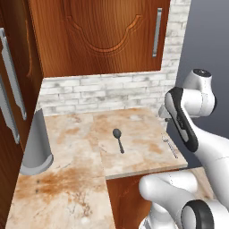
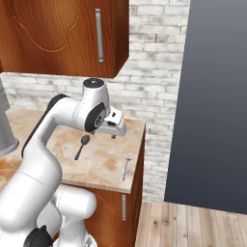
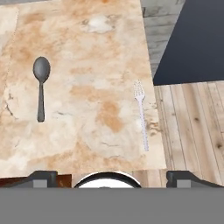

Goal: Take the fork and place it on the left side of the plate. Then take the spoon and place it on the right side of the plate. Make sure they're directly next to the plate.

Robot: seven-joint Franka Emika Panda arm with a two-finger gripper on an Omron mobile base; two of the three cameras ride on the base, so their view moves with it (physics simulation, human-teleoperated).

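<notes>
A: Left base view first — where are the utensils?

B: The spoon (image 1: 118,139) lies mid-frame on the marble counter (image 1: 71,179), bowl toward the brick wall (image 1: 103,91). The fork (image 1: 170,146) is at right centre, close to the counter's right edge and just left of the white arm. A grey upright cylinder (image 1: 38,145) stands at the left, and a wooden cabinet (image 1: 98,36) takes up the top.

A: And the right base view?

B: The spoon (image 2: 81,146) sits left of centre, just below the arm's wrist. The fork (image 2: 126,165) lies lower and to the right, along the counter's edge. The gripper (image 2: 114,136) hangs above the counter between them (I cannot tell from here how its jaws stand). A dark panel (image 2: 217,96) fills the right side, with wooden floor (image 2: 193,224) at the lower right.

A: The hand view?

B: Spoon (image 3: 41,85) at the left, bowl toward the top of the frame; fork (image 3: 141,115) right of centre, tines up, well apart from the spoon. The two fingertips (image 3: 41,178) show at the bottom corners — jaws spread wide, nothing between them.
</notes>
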